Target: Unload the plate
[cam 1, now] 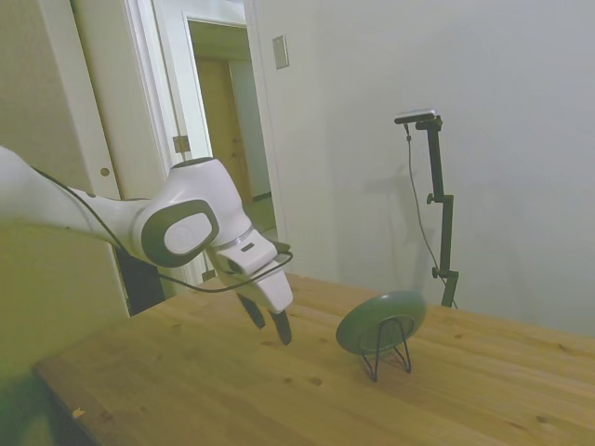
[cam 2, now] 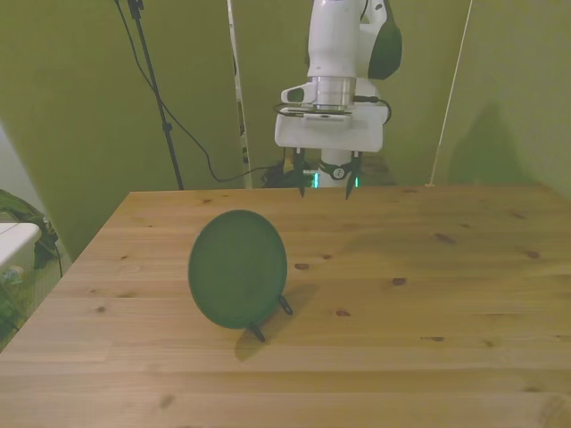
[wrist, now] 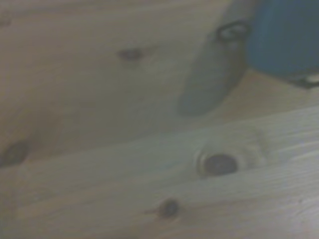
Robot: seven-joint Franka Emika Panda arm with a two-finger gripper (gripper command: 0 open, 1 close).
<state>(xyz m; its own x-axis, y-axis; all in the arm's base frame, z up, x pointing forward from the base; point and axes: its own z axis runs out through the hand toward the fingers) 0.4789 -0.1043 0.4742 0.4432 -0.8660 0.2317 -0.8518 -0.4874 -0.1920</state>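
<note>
Knotty pine planks form the worktop [cam 2: 428,294]; olive-tinted walls and an open doorway [cam 1: 228,139] surround it. Left of centre in the front view, the dull green plate [cam 2: 237,268] stands nearly upright in a thin black wire stand [cam 1: 386,348]. Above and behind it, the end effector [cam 2: 325,183] hangs with fingers spread wide, empty.

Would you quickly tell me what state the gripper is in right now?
Gripper: jaws open, holding nothing, in the air clear of the plate, which leans on its wire stand.
</note>
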